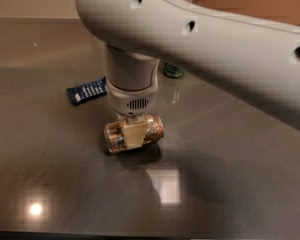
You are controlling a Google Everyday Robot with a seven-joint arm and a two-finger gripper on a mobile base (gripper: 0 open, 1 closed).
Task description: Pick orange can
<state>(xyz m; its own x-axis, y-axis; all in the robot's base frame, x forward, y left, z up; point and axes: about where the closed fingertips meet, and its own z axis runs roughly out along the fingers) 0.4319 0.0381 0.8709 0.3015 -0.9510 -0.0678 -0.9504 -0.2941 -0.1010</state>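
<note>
The orange can (pixel 151 129) lies on its side on the dark table (pixel 230 184), copper-gold with silver ends. My gripper (pixel 134 134) comes straight down on it from the white arm (pixel 200 39). The near finger (pixel 135 133) presses flat against the can's front side, and the far finger is hidden behind the can. The gripper is shut on the can's middle. The can sits at or barely above the tabletop, with a dark shadow under it.
A blue snack packet (pixel 87 91) lies flat to the left behind the can. A dark green can (pixel 173 70) stands behind the arm, mostly hidden. The table's front edge runs along the bottom of the view.
</note>
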